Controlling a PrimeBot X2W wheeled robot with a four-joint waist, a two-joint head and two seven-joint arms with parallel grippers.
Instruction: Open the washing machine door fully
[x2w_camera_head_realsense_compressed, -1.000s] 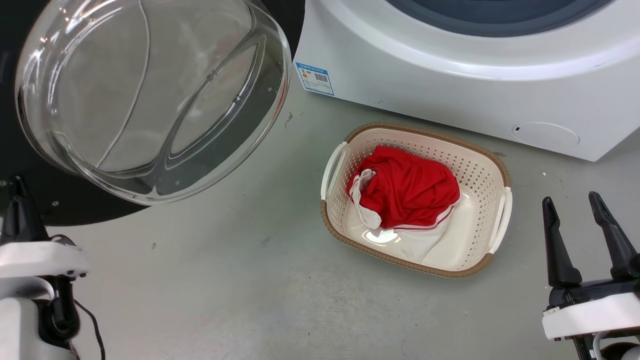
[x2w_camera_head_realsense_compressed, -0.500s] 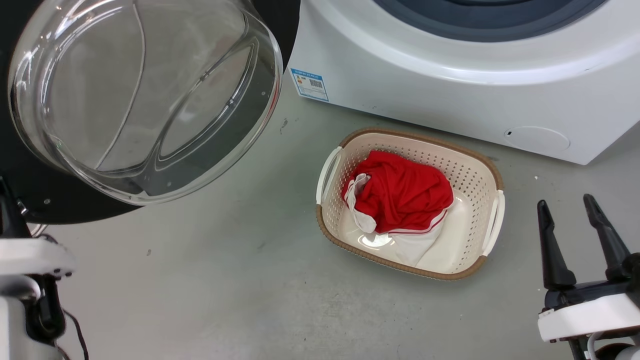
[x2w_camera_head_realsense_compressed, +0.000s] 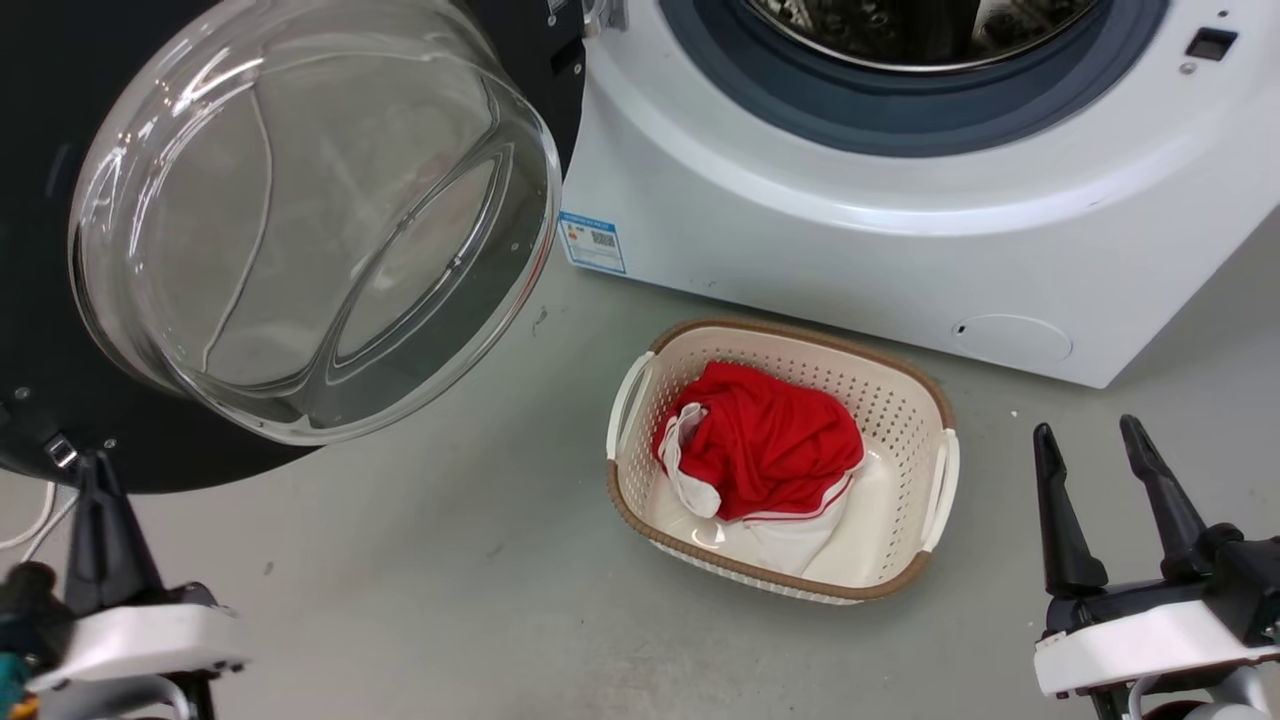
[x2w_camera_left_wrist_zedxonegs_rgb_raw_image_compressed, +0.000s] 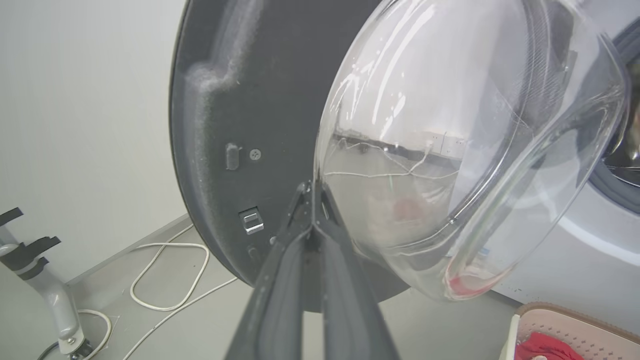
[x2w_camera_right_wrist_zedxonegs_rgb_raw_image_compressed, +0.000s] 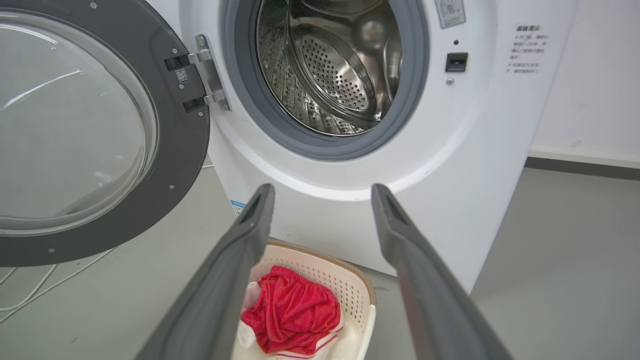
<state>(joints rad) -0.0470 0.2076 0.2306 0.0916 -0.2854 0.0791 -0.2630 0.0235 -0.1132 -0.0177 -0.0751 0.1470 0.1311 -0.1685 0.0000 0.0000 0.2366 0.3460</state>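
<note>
Change noted: the head view has shifted as a whole against the two earlier frames, so the camera moved, not the things. The steel drum opening now shows at the top of the frame.

- Washing machine (x2w_camera_head_realsense_compressed: 900, 250): upper right of the head view, drum exposed.
- Washing machine door (x2w_camera_head_realsense_compressed: 300, 220): upper left of the head view. It stands against the machine's corner much as before; I see no further swing. In the right wrist view it hangs off its hinge at upper left, inner face and glass bowl turned towards the camera. Judged wide open, at or close to its limit.
- Basket (x2w_camera_head_realsense_compressed: 790, 333): centre, on the floor before the machine, holding a red garment (x2w_camera_head_realsense_compressed: 770, 445).
- Right hand (x2w_camera_head_realsense_compressed: 1087, 430): lower right, fingers spread, nothing between them, well apart from the door.
- Left hand (x2w_camera_left_wrist_zedxonegs_rgb_raw_image_compressed: 311, 190): fingers pressed together on nothing. In the head view it now sits at lower left, just under the door's black rim. In the left wrist view the tips point where the bowl meets the black panel; contact cannot be told.

Judgement: little is left to do. A final nudge would only confirm the stop.
</note>
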